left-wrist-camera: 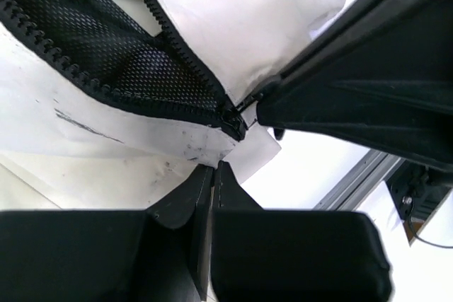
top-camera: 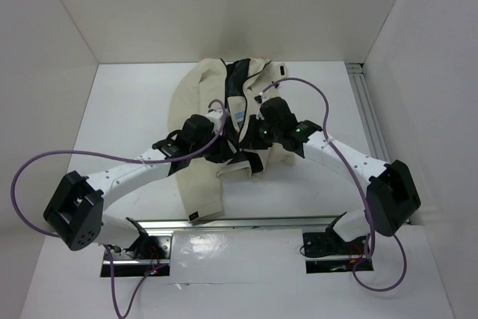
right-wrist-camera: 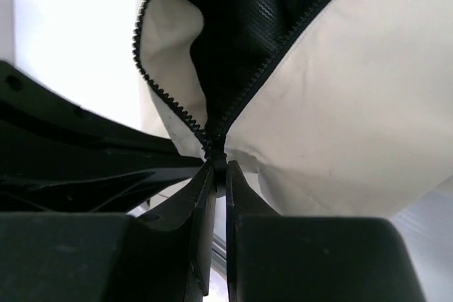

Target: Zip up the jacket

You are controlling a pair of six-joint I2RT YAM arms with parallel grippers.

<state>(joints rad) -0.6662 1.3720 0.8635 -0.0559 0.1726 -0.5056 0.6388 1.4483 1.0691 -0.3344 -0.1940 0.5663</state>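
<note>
The cream jacket [top-camera: 200, 177] lies mid-table, its front open at the top, with black lining [top-camera: 237, 76] and a white-blue label [top-camera: 239, 115] showing. Both grippers meet at the low end of the zipper. My left gripper [top-camera: 224, 140] is shut on the jacket's bottom hem [left-wrist-camera: 205, 148], just below the zipper slider [left-wrist-camera: 233, 124], fingertips pinched together [left-wrist-camera: 214, 167]. My right gripper [top-camera: 254, 138] is shut on the zipper pull [right-wrist-camera: 219, 160], with its fingertips [right-wrist-camera: 219, 169] under the point where the two rows of black teeth [right-wrist-camera: 170, 97] join. Above it the zipper spreads open in a V.
A metal rail [top-camera: 366, 106] runs along the table's right side and another [top-camera: 246, 223] along the near edge by the arm bases. Purple cables [top-camera: 37, 162] loop off both arms. White walls enclose the table. Each gripper's black body fills part of the other's wrist view.
</note>
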